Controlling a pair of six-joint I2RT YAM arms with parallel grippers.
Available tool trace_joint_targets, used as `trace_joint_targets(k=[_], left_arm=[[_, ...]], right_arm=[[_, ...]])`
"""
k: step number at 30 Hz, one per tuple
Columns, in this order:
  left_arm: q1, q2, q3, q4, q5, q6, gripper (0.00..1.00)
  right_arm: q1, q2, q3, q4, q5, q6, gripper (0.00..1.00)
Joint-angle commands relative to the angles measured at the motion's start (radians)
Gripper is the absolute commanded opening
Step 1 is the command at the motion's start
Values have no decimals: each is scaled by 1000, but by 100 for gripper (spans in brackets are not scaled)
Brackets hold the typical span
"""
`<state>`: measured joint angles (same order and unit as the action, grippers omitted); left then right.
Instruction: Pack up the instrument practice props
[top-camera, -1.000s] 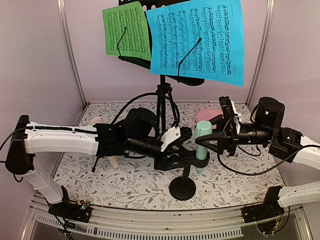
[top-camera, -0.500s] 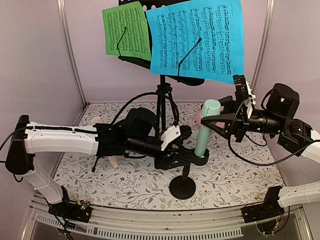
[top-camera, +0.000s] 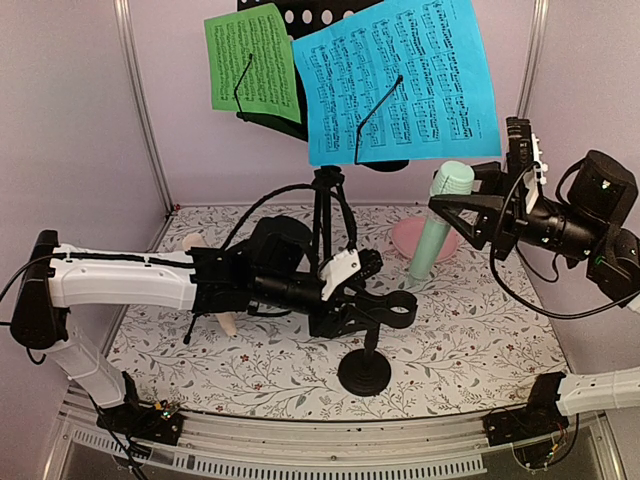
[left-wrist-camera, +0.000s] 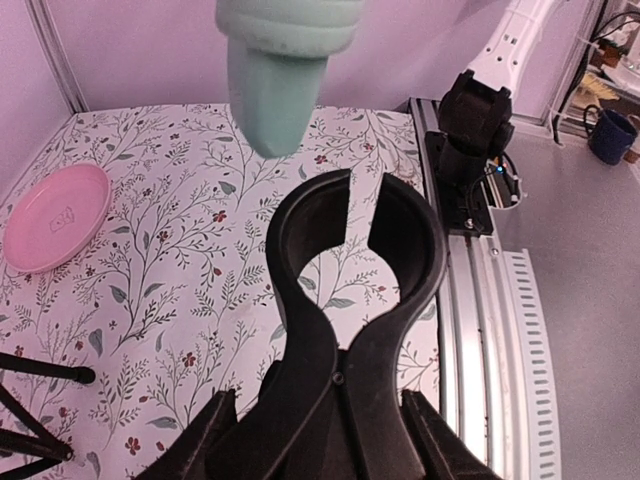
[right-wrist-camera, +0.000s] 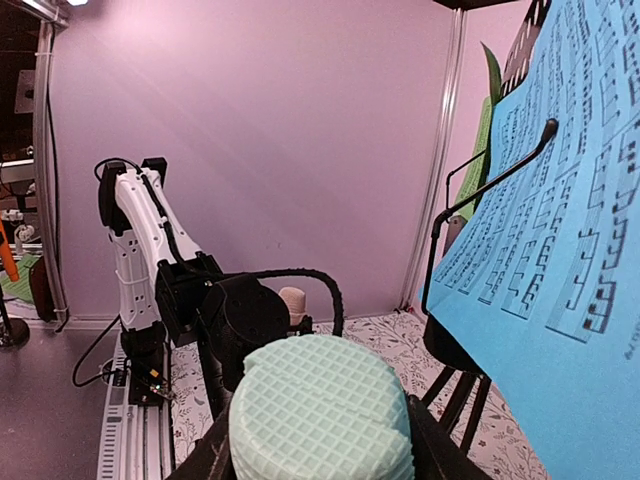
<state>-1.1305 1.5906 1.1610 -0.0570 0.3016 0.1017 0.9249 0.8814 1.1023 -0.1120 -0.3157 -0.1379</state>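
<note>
**Mint mic clear of its holder, ready to be packed**

The right gripper (top-camera: 449, 200) is clamped on the upper body of the mint mic (top-camera: 432, 240) and holds it tilted in the air at the right of the table (top-camera: 260, 375). The mic's tip hangs above the floral cloth, in front of the pink plate (top-camera: 401, 237) and apart from the holder (top-camera: 378, 318). The left gripper (top-camera: 346, 303) is closed on the holder's clip arm. The left wrist view shows the split ring (left-wrist-camera: 355, 240) empty, with the mic's tip (left-wrist-camera: 283, 80) above and beyond it. The holder's round base sits on the cloth.

The mic appears to be free, so the step in hand looks like carrying it off to be stowed. No box or bag shows in any view, so where it will go cannot be told.

The tight spot is overhead. The blue page (top-camera: 400, 75) and its thin clip arm hang just beside the right gripper on the stand (top-camera: 322, 200). A path low and toward the right, away from the paper, would avoid brushing it or rocking the tripod. The grip sits high on the mic, so a slow, level swing should stop the tip from wagging. Bracing the holder until the mic is well clear would guard against a topple.
</note>
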Motion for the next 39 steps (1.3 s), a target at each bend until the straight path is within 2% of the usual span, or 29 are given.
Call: trace_joint_targets(k=[1, 8, 11, 14, 17, 21, 26, 30, 34, 35, 38, 39], left_arm=[[-2, -24, -29, 8, -18, 13, 0], [-2, -42, -49, 9, -27, -2, 8], [-2, -52, -62, 12, -33, -9, 11], [-2, -62, -71, 12, -33, -12, 20], [-2, -71, -77, 11, -28, -14, 23], [-3, -79, -82, 4, -33, -15, 26], [-3, -86, -91, -1, -30, -17, 37], [-4, -102, -110, 7, -38, -19, 55], [-5, -127, -137, 29, -48, -17, 59], [-5, -131, -140, 31, -49, -15, 66], [-6, -135, -141, 30, -52, -10, 73], [-5, -135, -140, 27, -54, -8, 80]], right_arm=[[6, -74, -20, -42, 151, -6, 32], [6, -176, -150, -49, 457, 115, 31], [7, -201, -203, -45, 553, 219, 31], [8, -215, -243, -47, 663, 311, 31], [6, -208, -254, -123, 805, 447, 31], [6, -197, -264, -178, 836, 600, 32], [6, -188, -280, -238, 869, 761, 28], [6, -170, -277, -297, 874, 836, 26], [2, -156, -271, -335, 875, 867, 26], [-9, -149, -268, -343, 867, 873, 26], [-45, -131, -267, -361, 812, 887, 25], [-58, -126, -266, -363, 796, 892, 25]])
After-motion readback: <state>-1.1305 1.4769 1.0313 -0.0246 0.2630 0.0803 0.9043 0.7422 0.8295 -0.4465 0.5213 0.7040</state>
